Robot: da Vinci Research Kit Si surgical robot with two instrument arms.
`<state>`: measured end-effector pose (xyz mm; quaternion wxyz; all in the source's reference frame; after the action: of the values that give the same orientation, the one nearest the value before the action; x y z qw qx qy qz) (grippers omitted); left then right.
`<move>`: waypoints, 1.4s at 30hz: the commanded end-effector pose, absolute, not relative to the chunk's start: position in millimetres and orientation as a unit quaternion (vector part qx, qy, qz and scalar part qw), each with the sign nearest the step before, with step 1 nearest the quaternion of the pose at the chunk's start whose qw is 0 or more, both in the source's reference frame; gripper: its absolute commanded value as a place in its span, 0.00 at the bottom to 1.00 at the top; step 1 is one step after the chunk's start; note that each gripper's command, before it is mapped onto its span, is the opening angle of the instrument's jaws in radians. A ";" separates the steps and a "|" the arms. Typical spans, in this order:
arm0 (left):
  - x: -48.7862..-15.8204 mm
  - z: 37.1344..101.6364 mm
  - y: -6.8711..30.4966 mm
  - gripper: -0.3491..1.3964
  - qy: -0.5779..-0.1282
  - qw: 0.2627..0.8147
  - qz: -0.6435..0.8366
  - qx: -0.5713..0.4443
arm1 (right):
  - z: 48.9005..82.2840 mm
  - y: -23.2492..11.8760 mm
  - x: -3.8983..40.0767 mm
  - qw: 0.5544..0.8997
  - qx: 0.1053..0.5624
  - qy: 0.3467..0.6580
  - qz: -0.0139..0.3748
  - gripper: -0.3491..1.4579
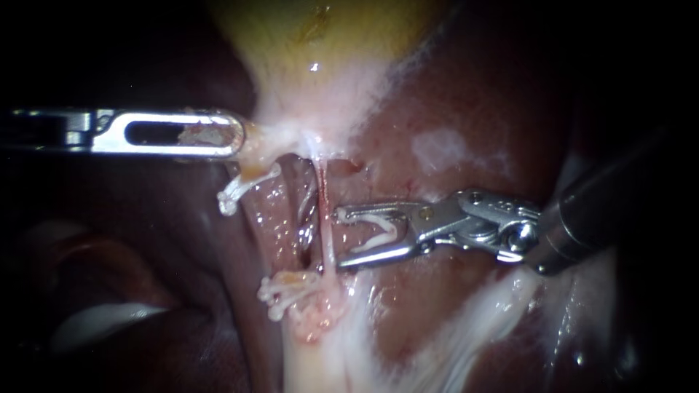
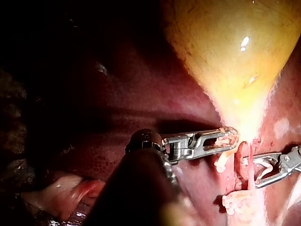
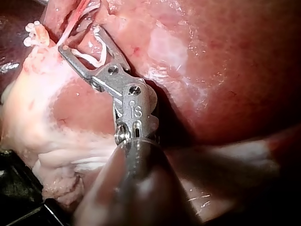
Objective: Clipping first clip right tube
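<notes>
Right under the gallbladder (image 1: 320,44), my left instrument (image 1: 239,138) is clamped onto its narrow end. The right tube (image 1: 321,193), thin and pink, runs down across the liver (image 1: 473,109). My right instrument (image 1: 340,239) has its jaws spread wide, carrying a white clip (image 1: 382,227) between them, with the tips right at the tube. Two other clips (image 1: 285,292) sit on tissue just beside it, toward my left instrument.

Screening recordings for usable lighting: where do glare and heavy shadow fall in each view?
Endoscope view: glare along the left instrument, a highlight on the gallbladder, surroundings dark. Left wrist view: bright highlights on the gallbladder, the liver beside it in deep shadow. Right wrist view: liver and clip evenly lit; the right instrument casts a dark shadow beside its shaft.
</notes>
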<state>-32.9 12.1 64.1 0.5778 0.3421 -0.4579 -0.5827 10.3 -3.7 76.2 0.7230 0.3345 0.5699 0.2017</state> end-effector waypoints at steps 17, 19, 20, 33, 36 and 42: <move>-33.0 64.0 12.1 0.00 -0.458 0.578 -0.583 0.341 | 75.7 -4.3 11.9 0.699 0.352 0.586 0.209 0.47; -33.0 64.0 12.1 0.00 -0.458 0.578 -0.583 0.341 | 75.6 -4.4 12.1 0.695 0.355 0.589 0.210 0.47; -33.0 64.0 12.1 0.00 -0.458 0.578 -0.583 0.341 | 75.5 -4.5 12.2 0.692 0.358 0.591 0.210 0.47; -33.1 64.0 12.1 0.00 -0.458 0.578 -0.583 0.341 | 72.9 -5.5 13.5 0.645 0.397 0.619 0.208 0.47; -33.1 64.0 12.1 0.00 -0.458 0.578 -0.583 0.341 | 72.0 -5.5 13.5 0.634 0.407 0.624 0.209 0.47; -33.1 64.0 12.1 0.00 -0.458 0.578 -0.584 0.341 | 70.7 -6.2 13.7 0.619 0.431 0.625 0.202 0.47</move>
<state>-33.1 12.1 64.0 0.5775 0.3413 -0.4577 -0.5835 13.7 -6.3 70.6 0.6182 0.4324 0.6250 0.2005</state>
